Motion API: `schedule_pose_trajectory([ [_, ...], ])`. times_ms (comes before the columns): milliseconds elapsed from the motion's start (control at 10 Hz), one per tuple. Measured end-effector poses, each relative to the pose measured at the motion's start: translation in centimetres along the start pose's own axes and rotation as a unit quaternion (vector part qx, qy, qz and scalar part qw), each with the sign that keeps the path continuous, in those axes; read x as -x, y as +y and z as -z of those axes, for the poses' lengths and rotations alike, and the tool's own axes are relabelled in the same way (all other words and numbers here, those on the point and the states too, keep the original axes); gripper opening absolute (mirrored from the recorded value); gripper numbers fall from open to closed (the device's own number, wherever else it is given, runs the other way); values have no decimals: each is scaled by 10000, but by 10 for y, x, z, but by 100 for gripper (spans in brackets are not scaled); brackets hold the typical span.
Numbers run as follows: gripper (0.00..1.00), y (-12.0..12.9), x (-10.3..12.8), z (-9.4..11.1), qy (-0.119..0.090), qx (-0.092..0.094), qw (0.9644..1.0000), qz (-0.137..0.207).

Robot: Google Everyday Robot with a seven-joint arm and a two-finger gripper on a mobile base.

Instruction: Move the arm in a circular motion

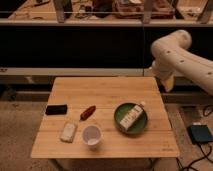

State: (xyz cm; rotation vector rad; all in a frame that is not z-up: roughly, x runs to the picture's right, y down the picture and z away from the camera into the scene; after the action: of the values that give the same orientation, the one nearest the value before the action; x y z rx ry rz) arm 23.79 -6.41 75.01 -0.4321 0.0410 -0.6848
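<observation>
1. Nearest, a white cup (91, 135) stands by the front edge of the wooden table (107, 95), with a pale block (68, 131) to its left.
2. Mid-table sit a green bowl (117, 114) holding a tilted white carton (131, 118), a small red object (88, 112) and a black phone (56, 109).
3. Farther back on the right, my arm (187, 62) is clear of the table. Its long axis climbs from the right edge up-left to a rounded elbow, then bends downward.
4. My gripper (168, 82) hangs pointing down, just beside the table's far right corner. I cannot make out how far it is parted, or whether it grips anything.
</observation>
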Motion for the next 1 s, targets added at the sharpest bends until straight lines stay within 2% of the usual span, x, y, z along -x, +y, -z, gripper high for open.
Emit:
schedule_pose_trajectory([
  [100,80,-49,26,-16,-12,-64,9997,219],
  [200,80,-86,51,-32,-41,-31,9991,410],
  [300,80,-116,76,-45,-121,-32,9983,570],
  [400,80,-136,96,-54,-207,-23,9974,695],
  [500,80,-160,128,-66,-358,-4,9949,940],
  [600,80,-185,173,-73,-630,-46,9893,1313],
  [700,80,-196,200,-75,-814,-85,9845,1552],
  [800,80,-207,230,-70,-1020,-171,9768,1875],
  [900,80,-208,258,-56,-1258,-245,9661,2241],
  [1000,80,-204,276,-45,-1410,-294,9579,2483],
])
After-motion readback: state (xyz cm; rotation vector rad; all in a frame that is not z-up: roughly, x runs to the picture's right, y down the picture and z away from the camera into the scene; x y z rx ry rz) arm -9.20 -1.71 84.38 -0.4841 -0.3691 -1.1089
